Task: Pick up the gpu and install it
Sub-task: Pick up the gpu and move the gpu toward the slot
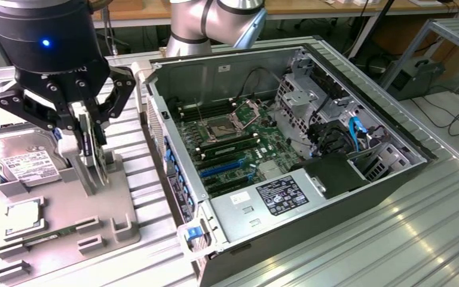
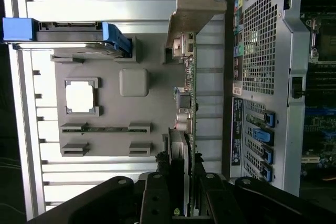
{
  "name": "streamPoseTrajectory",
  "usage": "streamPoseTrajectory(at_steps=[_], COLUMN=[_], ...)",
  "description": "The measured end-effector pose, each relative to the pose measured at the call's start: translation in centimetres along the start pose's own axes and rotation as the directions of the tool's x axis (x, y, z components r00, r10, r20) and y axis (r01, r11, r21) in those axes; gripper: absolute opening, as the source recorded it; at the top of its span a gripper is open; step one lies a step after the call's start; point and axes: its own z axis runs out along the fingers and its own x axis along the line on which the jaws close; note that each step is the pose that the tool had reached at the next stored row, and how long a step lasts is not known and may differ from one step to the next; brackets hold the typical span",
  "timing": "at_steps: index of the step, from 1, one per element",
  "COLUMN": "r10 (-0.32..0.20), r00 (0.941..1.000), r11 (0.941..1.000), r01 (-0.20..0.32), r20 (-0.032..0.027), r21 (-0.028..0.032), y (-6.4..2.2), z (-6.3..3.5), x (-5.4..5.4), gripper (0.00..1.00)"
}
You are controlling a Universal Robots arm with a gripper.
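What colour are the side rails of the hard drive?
The rails on the hard drive are blue, clearest in the wrist view.

Ribbed table (image 1: 421, 227), grey tray (image 1: 62, 209), computer case (image 1: 333, 221) (open)

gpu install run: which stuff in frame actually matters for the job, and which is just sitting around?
For the job:
- graphics card, upright between the fingers of the gripper
- open computer case

Lying about:
- hard drive
- processor chip and memory stick, on the grey tray
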Motion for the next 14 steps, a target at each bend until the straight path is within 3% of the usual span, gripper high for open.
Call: streamPoseTrajectory(at_steps=[14], r10=[0.0], r00=[1.0], r11=[1.0], r01=[0.0], r20=[-0.0001], r21=[0.0], y=[-0.09], z=[-1.82], x=[-0.1], gripper=[0.27])
